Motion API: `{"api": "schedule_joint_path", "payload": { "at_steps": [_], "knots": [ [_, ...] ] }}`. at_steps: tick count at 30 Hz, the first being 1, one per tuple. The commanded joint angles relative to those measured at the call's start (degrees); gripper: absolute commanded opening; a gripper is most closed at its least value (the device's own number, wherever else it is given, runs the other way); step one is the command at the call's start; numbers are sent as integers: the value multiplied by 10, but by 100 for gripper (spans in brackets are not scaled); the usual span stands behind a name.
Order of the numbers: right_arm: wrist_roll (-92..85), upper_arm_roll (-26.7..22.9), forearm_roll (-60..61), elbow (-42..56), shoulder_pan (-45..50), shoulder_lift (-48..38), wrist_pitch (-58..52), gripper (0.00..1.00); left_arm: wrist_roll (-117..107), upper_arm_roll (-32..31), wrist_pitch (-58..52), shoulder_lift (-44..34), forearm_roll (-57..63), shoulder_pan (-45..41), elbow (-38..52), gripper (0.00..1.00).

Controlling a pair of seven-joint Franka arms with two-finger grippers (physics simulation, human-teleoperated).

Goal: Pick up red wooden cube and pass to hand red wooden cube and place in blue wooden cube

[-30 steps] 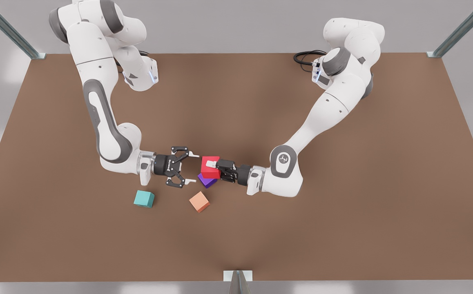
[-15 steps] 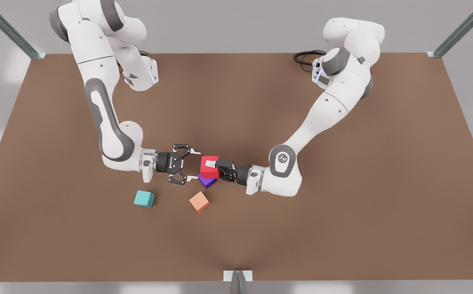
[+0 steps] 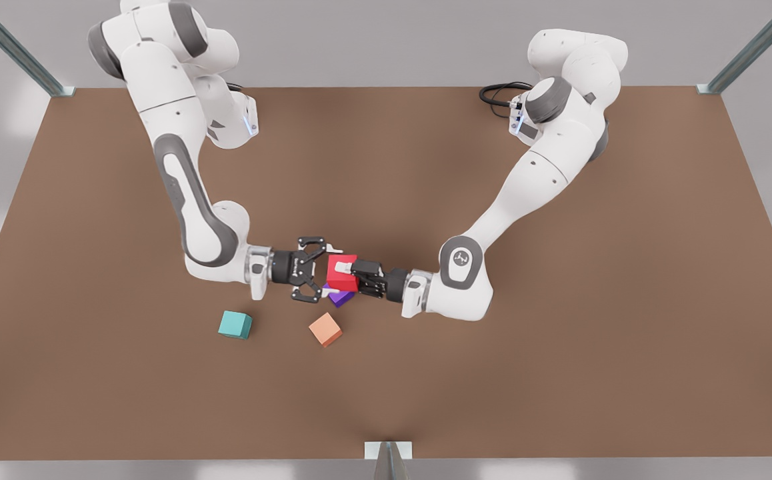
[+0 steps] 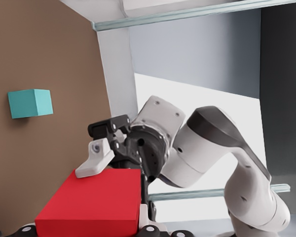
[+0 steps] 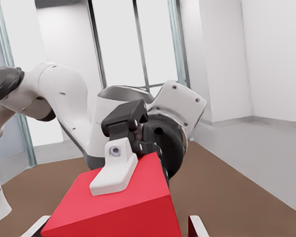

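The red wooden cube (image 3: 341,280) hangs just above the table's middle, with my left gripper (image 3: 345,272) shut on it from the front view's right, one white finger on its top face. From the front view's left, my right gripper (image 3: 329,272) is open and its fingers flank the cube's near and far sides. In the right wrist view the red wooden cube (image 5: 118,212) sits between my own fingertips (image 5: 193,223) with a thin gap. The blue wooden cube (image 3: 235,325), teal in colour, lies on the table toward the front left, apart from both grippers, and is the blue wooden cube (image 4: 30,103) in the left wrist view.
A purple cube (image 3: 339,298) lies on the brown table (image 3: 493,400) directly under the held cube. A salmon-orange cube (image 3: 325,329) rests a little nearer the front edge. Metal frame posts stand at the table's corners.
My right gripper has slid toward the front view's right, still open, until its fingers came alongside the red cube. The left gripper and the cube have stayed put.
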Motion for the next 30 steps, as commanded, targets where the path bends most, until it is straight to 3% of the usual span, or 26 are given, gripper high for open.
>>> {"api": "schedule_joint_path", "payload": {
  "at_steps": [1, 11, 12, 14, 15, 20, 21, 22, 23, 30],
  "knots": [
    [-1, 6, 4, 5, 0, 2, 19, 100, 4, -1, -1, -1, -5, 0, 0, 59],
    [6, 29, 6, 18, 0, 13, 43, 100, 3, -1, -2, -2, -4, 2, 0, 60],
    [6, 29, 6, 18, 0, 13, 43, 94, 3, -1, -2, -2, -4, 1, 0, 60],
    [5, 29, 5, 18, 0, 13, 42, 70, 3, -1, -2, -2, -4, 1, 0, 60],
    [4, 29, 2, 18, 0, 13, 42, 37, 4, -1, -2, -2, -4, 1, 0, 60],
    [5, 28, 1, 22, -4, 12, 41, 36, 5, -1, -2, -1, -3, 1, 0, 60],
    [5, 29, 0, 22, -5, 12, 41, 36, 5, -1, -2, -1, -3, 1, -1, 64],
    [5, 29, 0, 22, -5, 12, 41, 36, 5, -1, -2, -1, -3, 2, -2, 78],
    [5, 28, 0, 22, -5, 12, 41, 36, 4, -1, -2, -1, -4, 2, -2, 100],
    [5, 28, -4, 22, -9, 10, 37, 37, -9, -4, -45, -6, -1, 42, -10, 100]
  ]
}}
